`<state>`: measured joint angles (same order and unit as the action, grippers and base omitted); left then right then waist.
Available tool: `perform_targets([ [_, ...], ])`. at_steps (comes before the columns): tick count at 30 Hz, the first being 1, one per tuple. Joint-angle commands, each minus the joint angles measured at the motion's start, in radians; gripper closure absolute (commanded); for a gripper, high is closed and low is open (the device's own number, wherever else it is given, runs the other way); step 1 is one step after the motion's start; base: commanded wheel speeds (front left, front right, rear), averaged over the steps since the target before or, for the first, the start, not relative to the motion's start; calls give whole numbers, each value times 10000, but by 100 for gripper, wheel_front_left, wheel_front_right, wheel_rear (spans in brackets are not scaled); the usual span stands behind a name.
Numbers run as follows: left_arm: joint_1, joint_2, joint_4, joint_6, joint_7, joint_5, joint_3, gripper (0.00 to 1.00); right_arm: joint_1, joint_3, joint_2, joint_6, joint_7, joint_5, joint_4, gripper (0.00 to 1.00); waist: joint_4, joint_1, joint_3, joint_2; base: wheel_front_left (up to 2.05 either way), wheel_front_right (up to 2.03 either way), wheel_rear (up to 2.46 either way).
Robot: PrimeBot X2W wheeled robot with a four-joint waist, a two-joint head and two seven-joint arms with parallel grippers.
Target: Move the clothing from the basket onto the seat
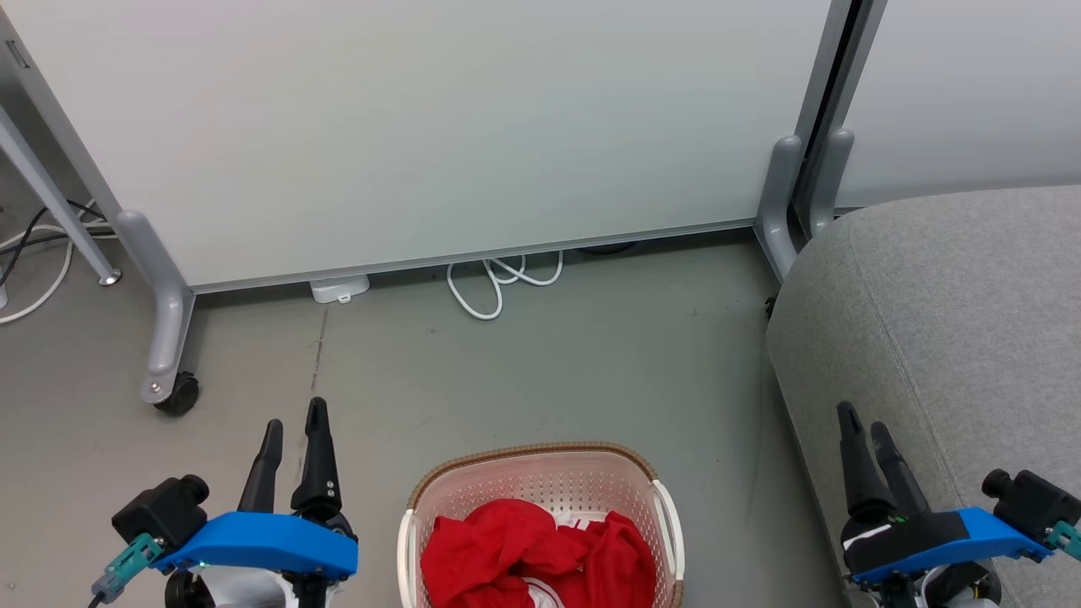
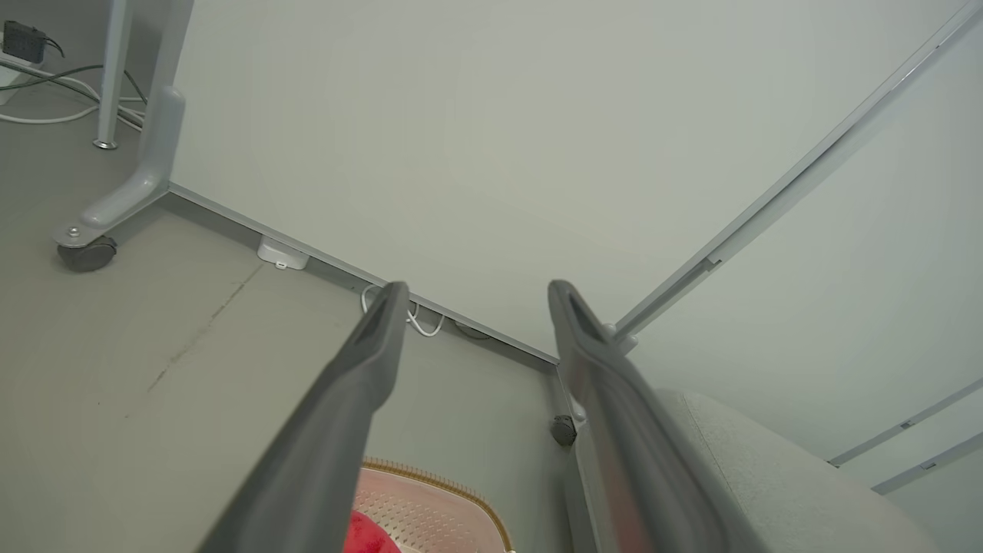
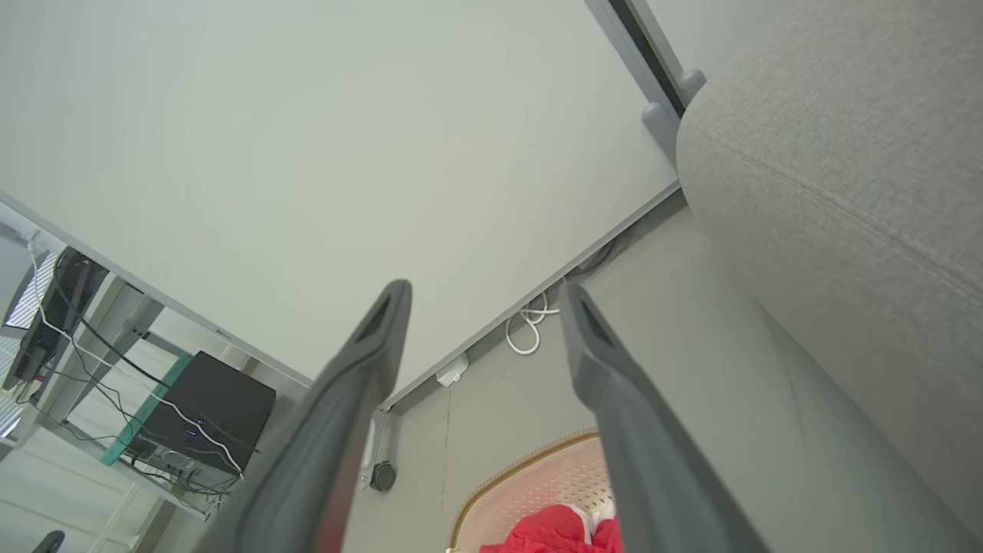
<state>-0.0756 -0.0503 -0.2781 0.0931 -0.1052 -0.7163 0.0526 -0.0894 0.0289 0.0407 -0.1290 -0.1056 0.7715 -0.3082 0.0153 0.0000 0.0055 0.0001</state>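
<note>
Left hand (image 1: 294,414) and right hand (image 1: 861,417) gape; one basket (image 1: 532,450).

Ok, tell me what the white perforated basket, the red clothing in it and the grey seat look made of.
White perforated basket: likely moulded plastic, regular holes; brown rim looks woven. Red clothing: soft fabric, crumpled folds. Grey seat: woven upholstery, visible weave and seam.

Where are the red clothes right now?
In the head view, the red clothes lie in the white basket, bottom centre, between the left hand and right hand; the grey seat is to its right.
</note>
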Motion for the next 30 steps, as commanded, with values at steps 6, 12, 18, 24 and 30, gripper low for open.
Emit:
perform_targets([
  [6, -245, -47, 19, 77, -259, 1005, 182, 0, -233, -83, 88, -16, -257, -1032, -39, 0, 12, 0, -19, -1, 0, 0, 0],
  [12, -261, -45, -74, 109, -403, 1538, 263, 0, -255, -120, 92, -17, -395, -1617, -97, 0, 21, 0, -19, -1, 0, 0, 0],
  [18, -278, -39, -156, 123, -559, 2146, 351, 0, -268, -170, 98, -19, -505, -2296, -144, 0, 37, 0, -9, -1, 0, 0, 0],
  [24, -293, -32, -246, 149, -701, 2659, 411, 0, -282, -214, 103, -19, -639, -2899, -172, 0, 50, 0, 0, -1, 0, 0, 0],
  [30, -320, -23, -349, 192, -846, 3084, 443, 0, -293, -230, 108, -21, -775, -3457, -212, 0, 77, 0, 8, -1, 0, 0, 0],
])
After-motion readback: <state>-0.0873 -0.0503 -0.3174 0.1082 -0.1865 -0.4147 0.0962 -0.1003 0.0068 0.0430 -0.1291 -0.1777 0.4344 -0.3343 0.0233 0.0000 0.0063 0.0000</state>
